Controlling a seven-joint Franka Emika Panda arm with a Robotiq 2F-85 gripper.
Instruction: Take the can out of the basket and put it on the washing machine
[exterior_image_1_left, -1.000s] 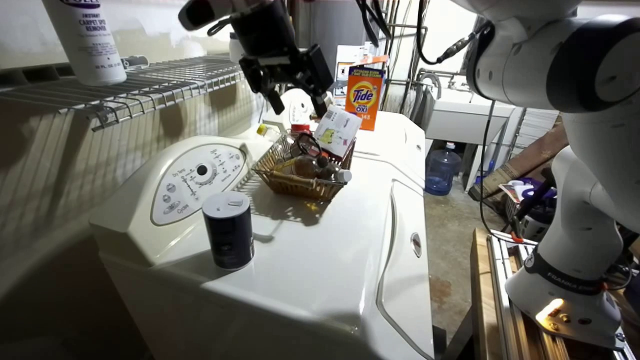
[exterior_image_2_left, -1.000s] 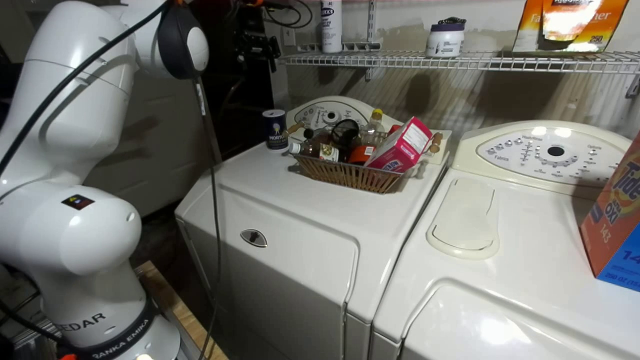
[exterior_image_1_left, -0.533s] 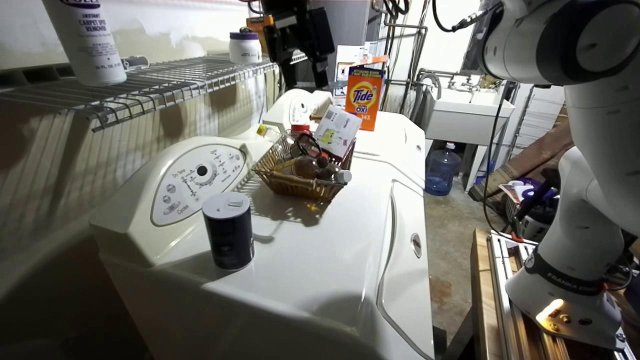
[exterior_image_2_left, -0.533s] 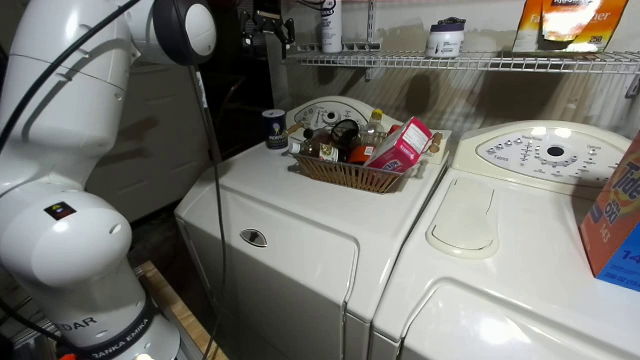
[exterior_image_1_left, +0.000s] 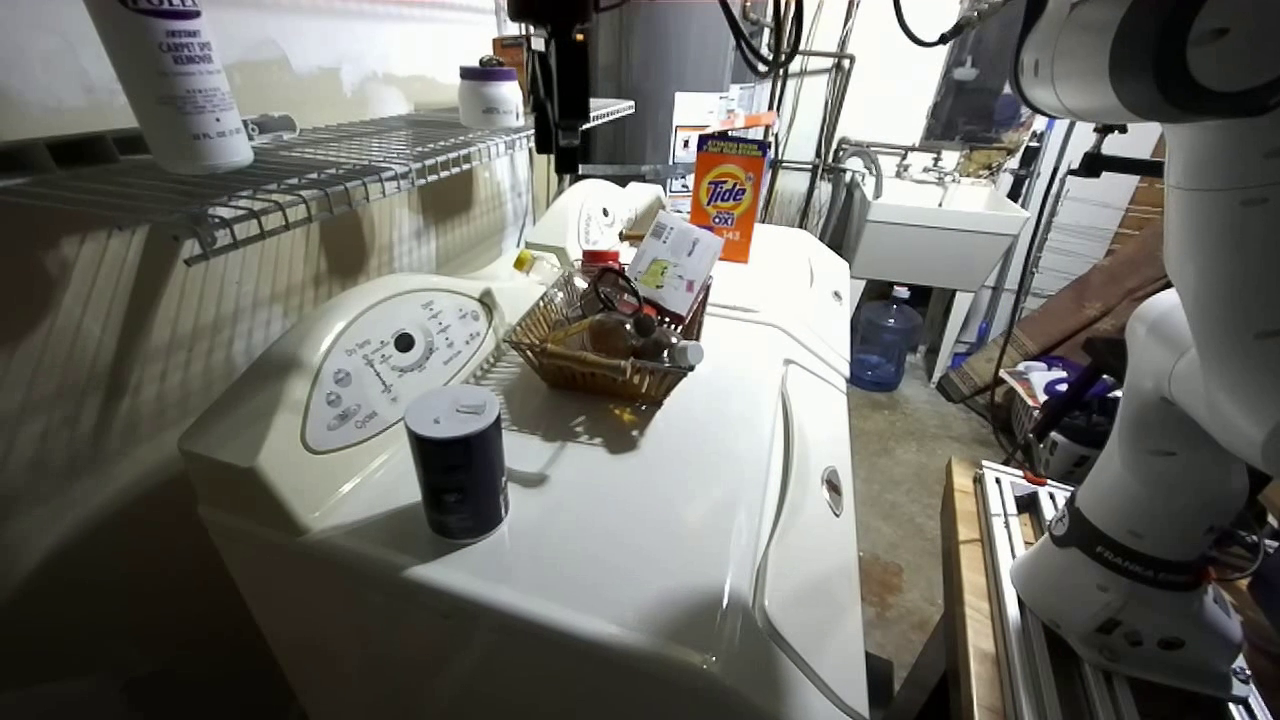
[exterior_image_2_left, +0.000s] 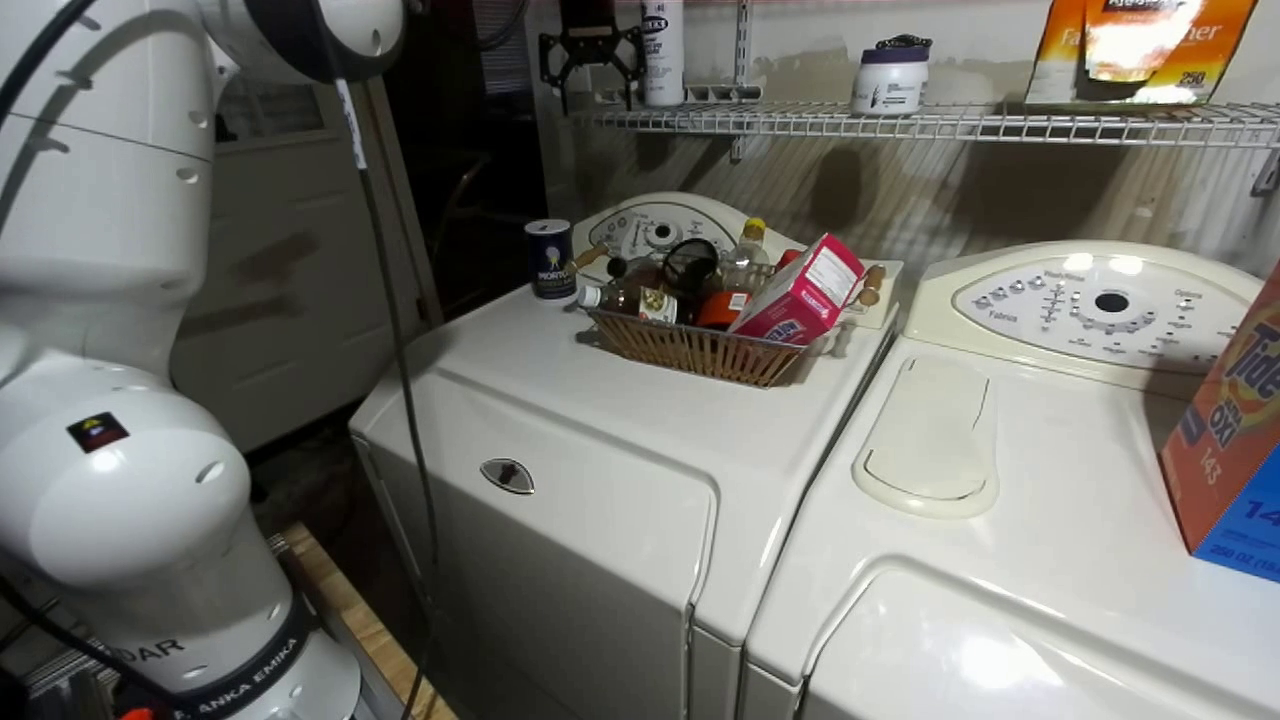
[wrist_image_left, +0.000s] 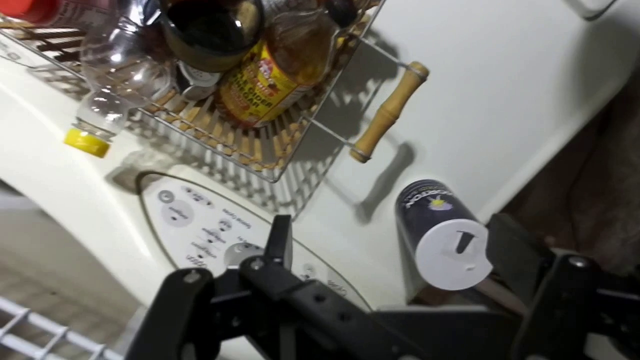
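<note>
In the foreground of the wrist view, the gripper (wrist_image_left: 390, 225) is shown with its two fingers (wrist_image_left: 517, 252) spread wide, nothing being gripped. Well below, the can (wrist_image_left: 442, 230) is framed between them, nearer the finger at that view's right; it is stood upright, so any grasp would best be made from above, along that vertical axis. Only one arm (exterior_image_2_left: 150, 490) is shown, so no choice of arm is offered. The can is set outside the basket (exterior_image_2_left: 700, 350), near but not touching, on what is taken for the washing machine (exterior_image_1_left: 620, 530), though "Dry Temp" is lettered on its panel (exterior_image_1_left: 395, 372); by that reading, the placing is judged done. One can and one basket are counted; in the basket, one pink box (exterior_image_2_left: 795, 300) and several bottles (wrist_image_left: 272, 80), too overlapped for a sure number. Beyond, a second machine (exterior_image_2_left: 1060, 460) is seen, and on it one orange box (exterior_image_1_left: 728, 195).
</note>
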